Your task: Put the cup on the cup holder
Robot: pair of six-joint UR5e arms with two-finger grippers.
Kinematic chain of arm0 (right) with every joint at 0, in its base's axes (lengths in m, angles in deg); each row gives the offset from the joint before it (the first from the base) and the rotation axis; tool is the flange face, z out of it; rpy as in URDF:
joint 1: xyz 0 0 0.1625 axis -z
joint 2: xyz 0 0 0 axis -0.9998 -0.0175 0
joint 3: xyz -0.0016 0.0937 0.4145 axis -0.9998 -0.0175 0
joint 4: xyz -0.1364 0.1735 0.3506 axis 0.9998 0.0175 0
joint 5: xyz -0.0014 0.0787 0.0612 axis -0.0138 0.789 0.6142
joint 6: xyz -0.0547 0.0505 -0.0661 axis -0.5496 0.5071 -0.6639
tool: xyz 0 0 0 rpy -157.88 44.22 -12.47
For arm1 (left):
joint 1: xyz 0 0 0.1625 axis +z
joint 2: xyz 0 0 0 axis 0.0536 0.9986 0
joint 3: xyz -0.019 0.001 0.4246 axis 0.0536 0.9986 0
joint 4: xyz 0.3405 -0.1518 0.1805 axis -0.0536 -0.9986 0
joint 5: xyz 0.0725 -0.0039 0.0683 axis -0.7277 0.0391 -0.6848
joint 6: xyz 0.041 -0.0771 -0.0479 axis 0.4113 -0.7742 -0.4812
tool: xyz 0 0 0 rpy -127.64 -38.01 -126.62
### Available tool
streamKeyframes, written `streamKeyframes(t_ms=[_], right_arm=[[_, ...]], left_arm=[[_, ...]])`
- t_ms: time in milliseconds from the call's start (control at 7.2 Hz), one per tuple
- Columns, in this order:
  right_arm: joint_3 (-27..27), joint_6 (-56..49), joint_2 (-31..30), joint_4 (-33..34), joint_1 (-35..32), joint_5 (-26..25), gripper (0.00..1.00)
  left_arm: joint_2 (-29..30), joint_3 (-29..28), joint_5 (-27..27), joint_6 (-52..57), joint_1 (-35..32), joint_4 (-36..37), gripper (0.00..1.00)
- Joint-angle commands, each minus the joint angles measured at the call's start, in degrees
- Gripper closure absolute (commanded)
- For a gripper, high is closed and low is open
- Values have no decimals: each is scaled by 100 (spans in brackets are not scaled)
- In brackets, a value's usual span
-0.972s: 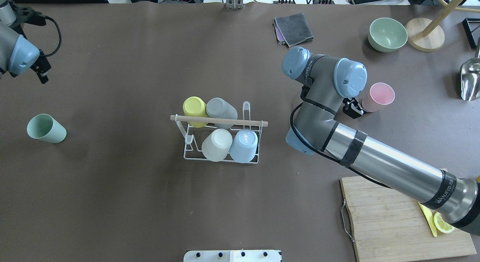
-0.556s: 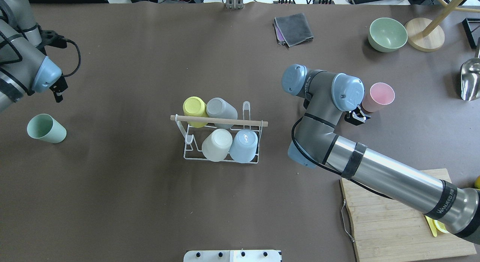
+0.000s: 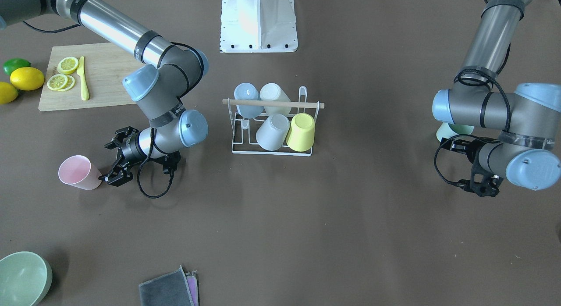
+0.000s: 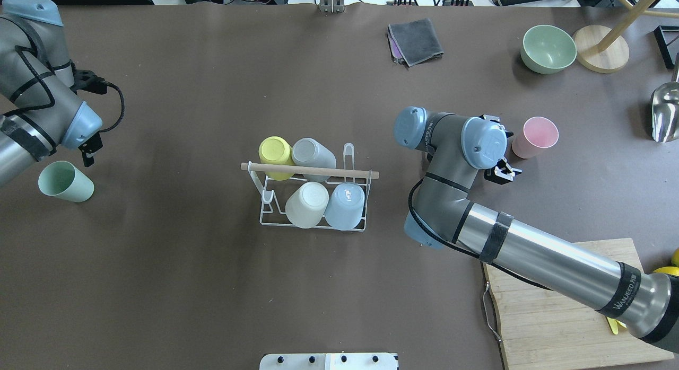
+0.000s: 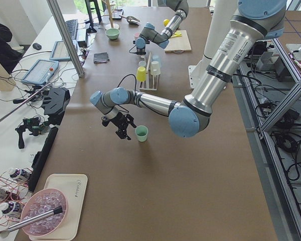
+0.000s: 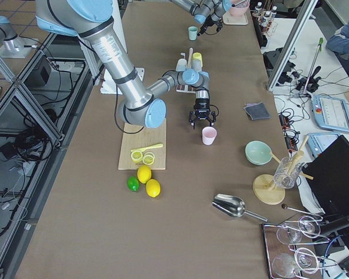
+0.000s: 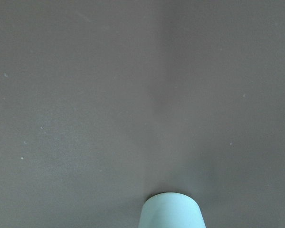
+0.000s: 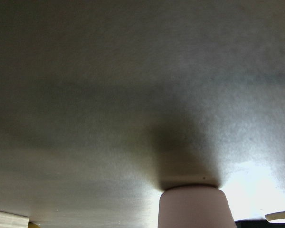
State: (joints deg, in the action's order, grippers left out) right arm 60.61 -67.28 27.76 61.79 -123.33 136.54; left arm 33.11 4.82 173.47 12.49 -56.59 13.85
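Since the right gripper (image 3: 106,162) has swung in beside the pink cup (image 3: 80,172), the front view shows its fingers spread, nothing clasped yet. Overhead, the left gripper (image 4: 89,150) has dropped near the green cup (image 4: 64,181) at far left, finger state untellable; the cup holder (image 4: 310,171), mid-table, has two prongs free.

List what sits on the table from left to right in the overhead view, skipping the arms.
green cup → cup holder → cloth → pink cup → scoop. The bowl overlaps the pink cup in this order, so it is left out.
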Motion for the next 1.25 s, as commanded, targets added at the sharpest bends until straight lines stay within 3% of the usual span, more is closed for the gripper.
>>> streamKeyframes(t_ms=[0, 833, 1111], right_arm=[[-94, 70, 10, -20, 14, -122, 0], [-270, 17, 81, -160, -56, -316, 0], [-663, -18, 316, -300, -213, -298, 0]], left_arm=[[266, -369, -5, 343, 16, 189, 3], [548, -967, -22, 633, 174, 487, 3], [566, -1038, -23, 894, 280, 680, 3]])
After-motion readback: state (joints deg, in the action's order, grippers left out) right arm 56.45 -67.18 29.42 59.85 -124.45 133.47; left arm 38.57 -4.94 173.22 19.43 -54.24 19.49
